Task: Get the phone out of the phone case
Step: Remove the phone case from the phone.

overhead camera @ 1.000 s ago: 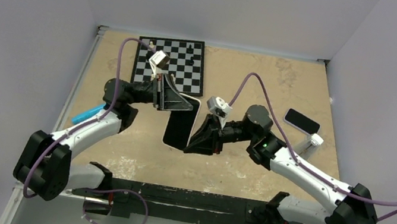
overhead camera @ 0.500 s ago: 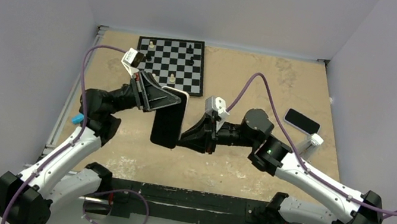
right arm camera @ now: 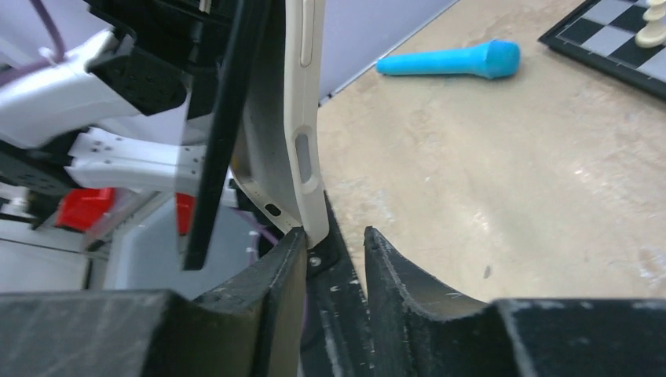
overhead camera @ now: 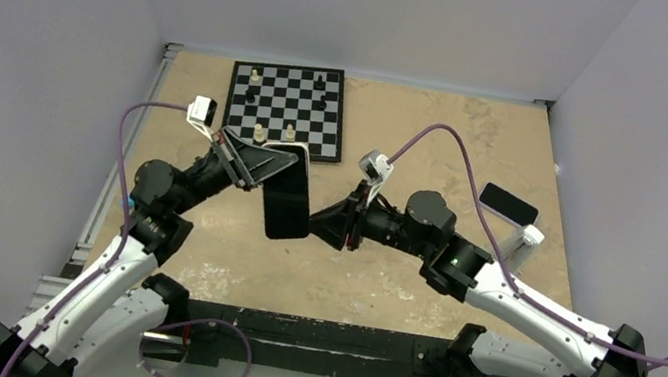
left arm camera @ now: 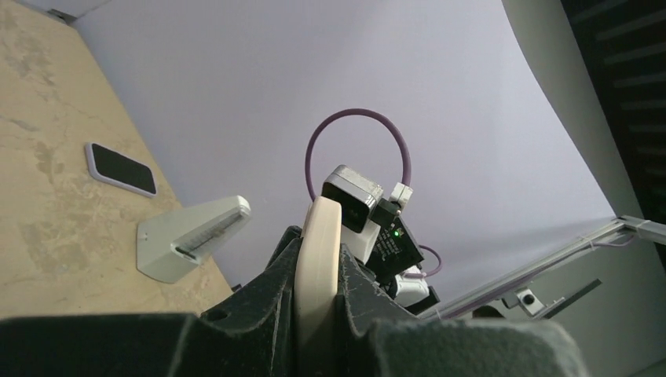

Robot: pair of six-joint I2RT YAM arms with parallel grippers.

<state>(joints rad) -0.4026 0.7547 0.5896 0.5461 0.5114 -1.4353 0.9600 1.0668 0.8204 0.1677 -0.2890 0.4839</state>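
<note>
The phone, in its cream phone case (overhead camera: 300, 151), is held up off the table at the middle, its black screen (overhead camera: 285, 203) facing the top camera. My left gripper (overhead camera: 273, 164) is shut on the case's far end; the left wrist view shows the cream edge (left arm camera: 318, 259) pinched between both fingers. My right gripper (overhead camera: 316, 224) is at the near right corner. In the right wrist view the black phone (right arm camera: 224, 118) stands apart from the phone case (right arm camera: 302, 141) at this end. The case's corner rests against one finger of the right gripper (right arm camera: 334, 236), with a gap to the other.
A chessboard (overhead camera: 287, 110) with a few pieces lies at the back. A second phone (overhead camera: 508, 204) and a white stand (overhead camera: 524, 241) are on the right. A blue toy microphone lies on the left side of the table.
Both grippers and the phone have shifted toward the back of the table, and the left gripper has risen a little. The right jaws have widened at the case's corner.
</note>
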